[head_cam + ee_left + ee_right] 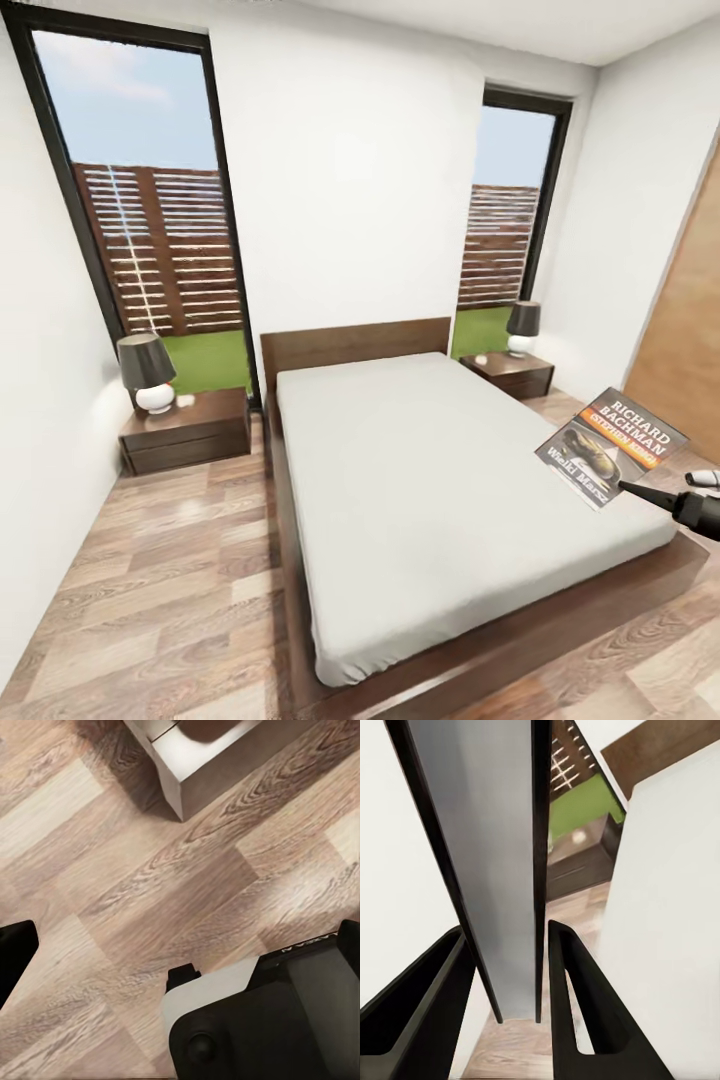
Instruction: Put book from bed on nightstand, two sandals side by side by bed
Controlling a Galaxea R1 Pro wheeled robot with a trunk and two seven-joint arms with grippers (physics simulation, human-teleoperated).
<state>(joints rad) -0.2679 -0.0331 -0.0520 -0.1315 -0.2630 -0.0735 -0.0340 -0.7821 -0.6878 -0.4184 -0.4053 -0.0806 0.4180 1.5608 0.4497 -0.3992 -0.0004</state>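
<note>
The book (pixel 612 446), dark with an orange band and white "Richard Bachman" lettering, hangs tilted above the right edge of the bed (pixel 440 480). My right gripper (pixel 628 488) is shut on its lower corner. In the right wrist view the book (pixel 487 832) shows edge-on as a thin grey slab between the two black fingers (pixel 577 1005) of the right gripper (pixel 510 975). One nightstand (pixel 185 425) with a lamp stands left of the headboard, the other nightstand (pixel 510 372) stands right of it. The sandals are out of view. My left gripper (pixel 180 952) hangs open over bare wooden floor.
Tall windows flank the bed's headboard (pixel 355 345). A wooden door (pixel 690 340) is on the right wall. Wood floor (pixel 170 560) runs along the bed's left side. In the left wrist view my own base (pixel 262 1020) and a pale block's corner (pixel 195 765) show.
</note>
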